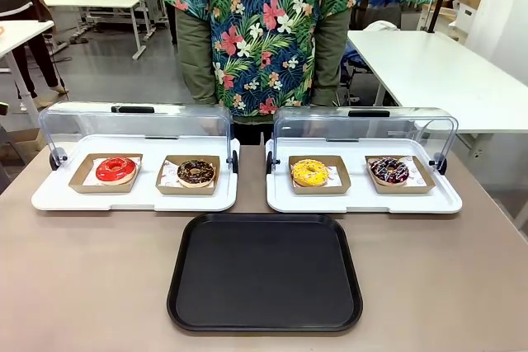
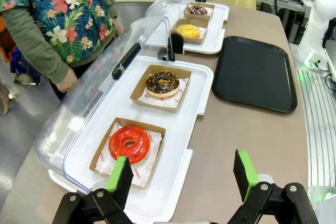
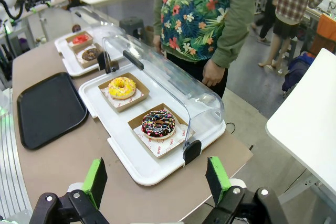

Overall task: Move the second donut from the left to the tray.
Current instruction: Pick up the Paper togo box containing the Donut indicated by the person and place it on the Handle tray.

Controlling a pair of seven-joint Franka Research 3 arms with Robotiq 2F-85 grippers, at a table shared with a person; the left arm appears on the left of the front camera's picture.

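Observation:
The second donut from the left [image 1: 195, 173] has dark chocolate glaze with pale sprinkles and sits in a brown cardboard holder on the left white tray [image 1: 136, 199]. It also appears in the left wrist view [image 2: 163, 84] and far off in the right wrist view [image 3: 90, 54]. The black tray [image 1: 265, 273] lies bare at the table's near middle [image 2: 253, 72] [image 3: 48, 109]. My left gripper [image 2: 182, 173] hangs open above the table's left end, near the red donut [image 2: 129, 142]. My right gripper [image 3: 156, 179] is open over the right end, holding nothing.
The red donut [image 1: 115, 170] sits left of the chocolate one. A second white tray [image 1: 363, 195] holds a yellow donut [image 1: 310, 173] and a dark donut with pink and white sprinkles [image 1: 388, 171]. Both clear lids stand raised. A person [image 1: 260, 30] stands behind the trays.

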